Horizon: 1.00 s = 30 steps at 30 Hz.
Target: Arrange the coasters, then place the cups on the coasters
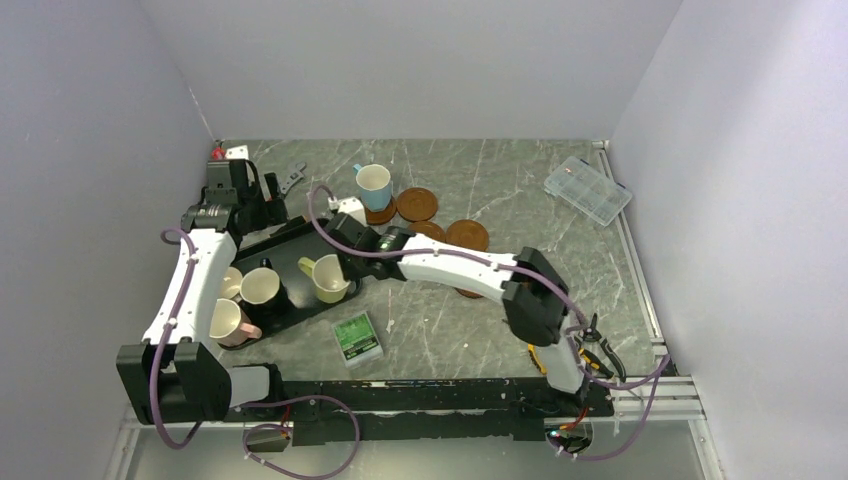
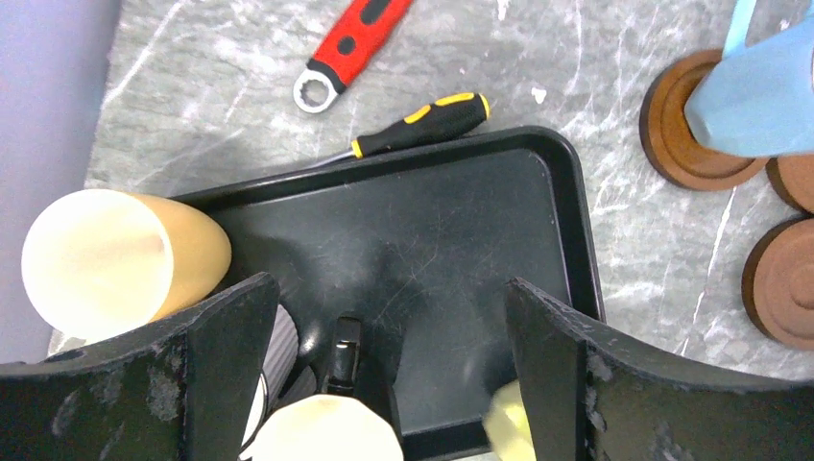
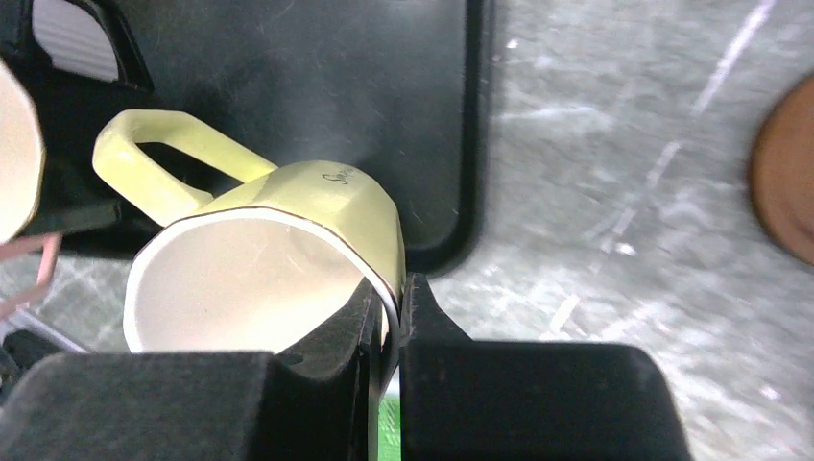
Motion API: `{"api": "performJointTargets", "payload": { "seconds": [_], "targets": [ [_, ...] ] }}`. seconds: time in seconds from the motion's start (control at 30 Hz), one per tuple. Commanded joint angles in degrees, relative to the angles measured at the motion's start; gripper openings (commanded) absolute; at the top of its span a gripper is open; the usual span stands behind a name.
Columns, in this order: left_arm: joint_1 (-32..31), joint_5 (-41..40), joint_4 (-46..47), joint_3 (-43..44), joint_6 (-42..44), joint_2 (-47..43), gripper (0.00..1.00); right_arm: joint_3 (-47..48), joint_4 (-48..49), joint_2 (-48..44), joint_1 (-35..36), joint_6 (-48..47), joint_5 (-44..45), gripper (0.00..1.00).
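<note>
My right gripper [image 3: 389, 300] is shut on the rim of the olive-yellow cup [image 3: 322, 206], one finger inside and one outside. In the top view this cup [image 1: 328, 278] is at the right edge of the black tray [image 1: 290, 248]. The black cup [image 1: 262, 288], a white cup [image 1: 230, 283] and the pink cup [image 1: 229, 322] stand at the tray's left. The light blue cup [image 1: 373, 185] stands on a coaster [image 1: 381, 213]. Four bare coasters [image 1: 417, 204] [image 1: 428, 231] [image 1: 467, 235] lie beside it. My left gripper [image 2: 389, 288] hangs open over the tray [image 2: 432, 221], next to a yellow cup [image 2: 115, 259].
A red wrench [image 2: 350, 48] and a screwdriver [image 2: 422, 120] lie behind the tray. A clear compartment box [image 1: 588, 188] sits at the back right. In front of the tray lies a green box [image 1: 357, 337]. Pliers [image 1: 600, 352] rest by the right arm's base.
</note>
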Motion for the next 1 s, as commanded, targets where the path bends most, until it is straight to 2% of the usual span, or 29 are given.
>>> {"api": "performJointTargets", "payload": {
  "seconds": [0.0, 0.17, 0.37, 0.47, 0.63, 0.97],
  "targets": [
    [0.6, -3.0, 4.0, -0.8, -1.0, -5.4, 0.93, -1.9, 0.8, -15.8, -1.7, -2.9, 4.9, 0.00],
    [0.7, -1.9, 4.0, -0.7, -0.8, -5.3, 0.93, -5.9, -5.0, -24.0, -6.9, -5.2, 7.2, 0.00],
    [0.6, -0.1, 4.1, -0.7, -0.7, -5.2, 0.93, -8.6, -7.1, -27.4, -19.4, -10.1, 1.6, 0.00],
    [0.6, 0.6, 4.1, -0.7, -0.4, -5.1, 0.93, -6.4, -8.1, -24.7, -25.1, -13.2, -1.4, 0.00],
    [0.7, 0.8, 3.9, -0.5, -0.4, -4.5, 0.93, -0.4, -9.7, -17.5, -29.5, -15.4, -0.3, 0.00],
    [0.7, 2.1, 3.7, 0.1, -0.2, -3.6, 0.92, 11.7, -10.9, -4.5, -32.7, -15.6, -1.4, 0.00]
  ]
}}
